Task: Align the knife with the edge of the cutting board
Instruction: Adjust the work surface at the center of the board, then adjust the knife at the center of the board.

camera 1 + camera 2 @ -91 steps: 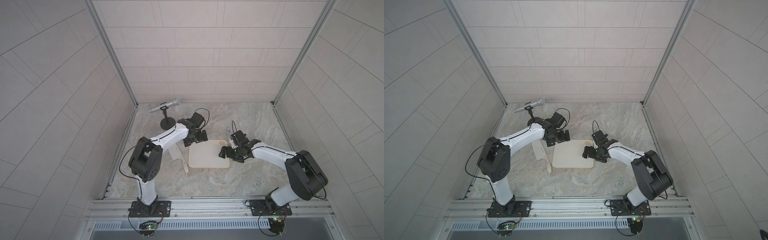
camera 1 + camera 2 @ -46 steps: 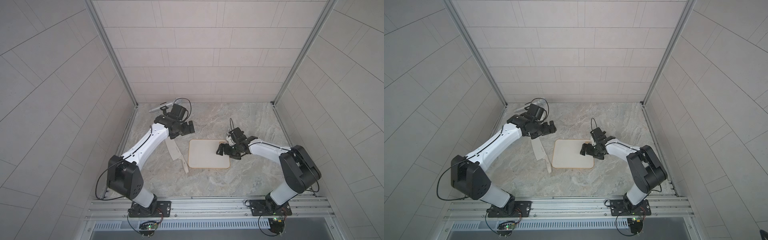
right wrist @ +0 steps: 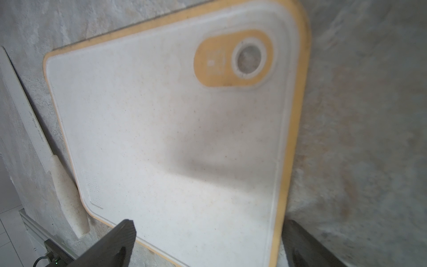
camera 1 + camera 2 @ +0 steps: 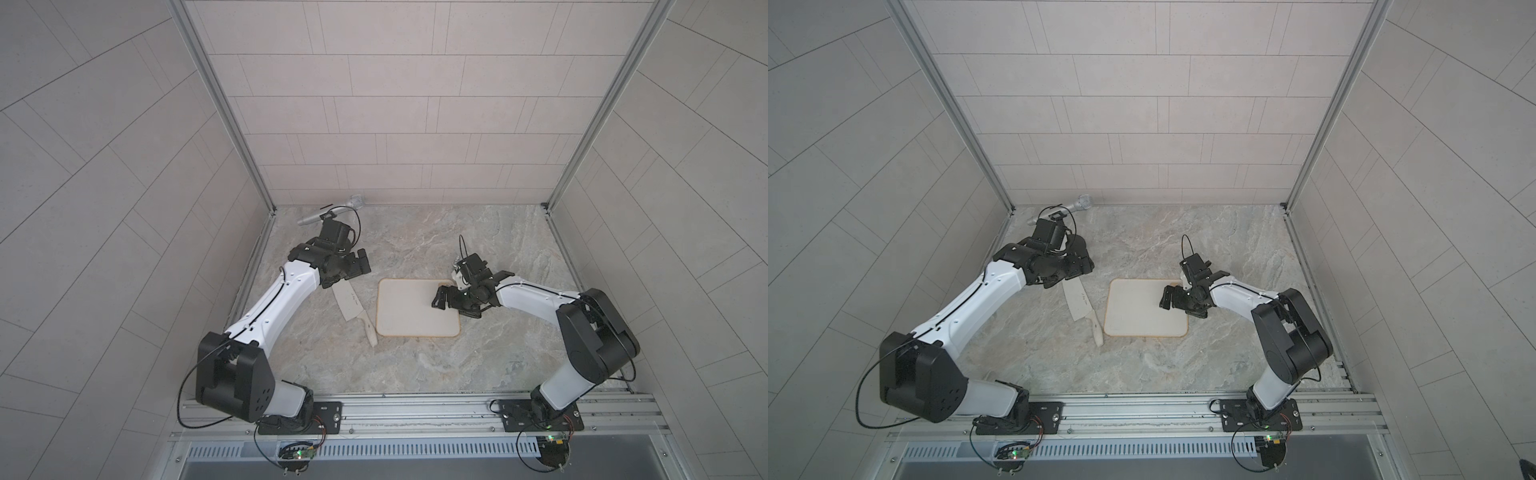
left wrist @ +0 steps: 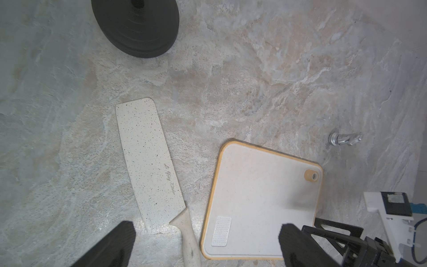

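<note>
The knife (image 4: 352,304) (image 4: 1079,302) lies flat on the stone table, left of the cutting board (image 4: 409,309) (image 4: 1138,311). Its handle end is close beside the board's near left corner and its blade slants away from the left edge. The left wrist view shows the speckled knife (image 5: 147,157) and the board (image 5: 261,201) apart. My left gripper (image 4: 358,267) (image 4: 1080,264) (image 5: 206,231) hangs open above the blade's far end, holding nothing. My right gripper (image 4: 451,301) (image 4: 1173,301) (image 3: 209,227) is open over the board's (image 3: 161,138) right part, near its hole, with nothing in it.
A silver microphone (image 4: 332,210) on a black round stand base (image 5: 136,25) sits at the back left, just behind my left wrist. A small silver object (image 5: 344,139) lies beyond the board's far right corner. Tiled walls close three sides.
My left arm has drawn back from the board's far left corner toward the back left, its elbow swinging outward. The right gripper has edged slightly left over the board. The knife has not moved.
</note>
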Controlling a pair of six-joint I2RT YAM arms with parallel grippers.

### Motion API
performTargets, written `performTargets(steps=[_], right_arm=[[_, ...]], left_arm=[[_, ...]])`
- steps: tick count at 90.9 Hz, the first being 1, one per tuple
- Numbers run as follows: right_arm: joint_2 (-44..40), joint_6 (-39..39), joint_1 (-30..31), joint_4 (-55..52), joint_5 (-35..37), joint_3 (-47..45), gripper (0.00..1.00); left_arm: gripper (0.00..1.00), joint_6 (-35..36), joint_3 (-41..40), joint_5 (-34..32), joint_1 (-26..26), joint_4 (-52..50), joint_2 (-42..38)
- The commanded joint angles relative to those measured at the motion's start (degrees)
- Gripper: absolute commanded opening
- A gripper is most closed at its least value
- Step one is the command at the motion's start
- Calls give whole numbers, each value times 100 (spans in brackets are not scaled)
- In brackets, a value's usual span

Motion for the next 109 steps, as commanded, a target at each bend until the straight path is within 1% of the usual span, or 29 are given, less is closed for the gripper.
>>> performTargets(steps=[1, 11, 29, 40, 50, 61, 73, 84, 87, 95, 109], right_arm=[[153, -95, -17, -64, 50, 103, 100], [-11, -162, -17, -310, 192, 177, 100], [-721, -357, 4, -903, 380, 341, 100], [-1175, -470, 141, -1133, 419, 445, 100], [-1462, -515, 468, -1214, 493, 550, 100], [-1501, -498, 1116, -1211, 704, 759, 100], [-1189, -397, 1916, -947, 837, 1033, 97], [-554, -494, 2523, -777, 988, 1503, 92], [-331, -585, 2669, -775, 1058, 1705, 89], [244, -859, 3003, -923, 1275, 2250, 82], [1124, -1103, 3309, -1096, 1561, 3121, 78]], left_arm=[[100, 104, -109, -6, 51, 128, -154], [100, 120, -116, -49, 88, 115, -190], [100, 67, -129, 51, 278, 132, -236], [100, 20, -139, 93, 430, 141, -326], [100, -26, -165, 64, 558, 160, -401], [100, -57, -171, 120, 669, 154, -417], [100, -80, -178, 207, 758, 180, -450], [100, -109, -203, 253, 820, 209, -495], [100, -110, -205, 264, 821, 211, -498], [100, -116, -198, 302, 848, 210, -491], [100, -138, -214, 339, 900, 229, -509]])
